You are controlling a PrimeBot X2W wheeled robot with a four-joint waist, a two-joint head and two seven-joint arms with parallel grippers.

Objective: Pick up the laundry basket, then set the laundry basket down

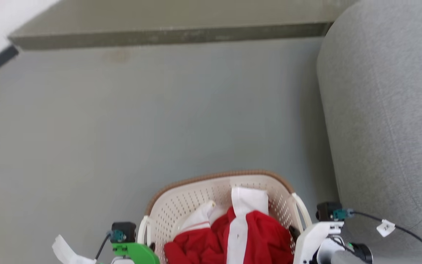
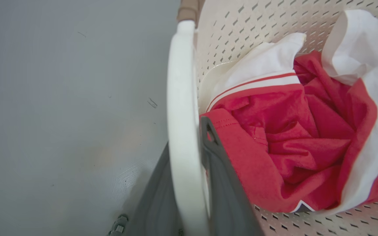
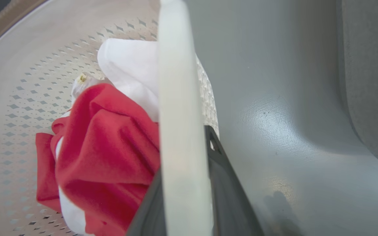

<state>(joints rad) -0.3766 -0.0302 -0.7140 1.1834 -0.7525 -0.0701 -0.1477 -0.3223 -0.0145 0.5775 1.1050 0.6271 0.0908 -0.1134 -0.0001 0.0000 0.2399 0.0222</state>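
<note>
The laundry basket [image 1: 196, 200], cream and perforated with a brown rim, sits at the bottom middle of the head view, with a red and white garment [image 1: 255, 234] heaped inside. My left gripper [image 2: 189, 141] is shut on the basket's white left loop handle [image 2: 180, 82], one grey finger on each side of it. My right gripper [image 3: 182, 154] is shut the same way on the right loop handle [image 3: 174, 65]. In the head view both wrists flank the basket, left gripper [image 1: 150, 246] and right gripper [image 1: 294, 231]. Whether the basket touches the floor cannot be told.
A grey upholstered sofa arm [image 1: 387, 110] stands close on the right of the basket. A low olive ledge [image 1: 167, 35] runs across the back. Open grey floor [image 1: 159, 110] lies ahead and to the left. A tagged black cable [image 1: 386, 227] trails from my right wrist.
</note>
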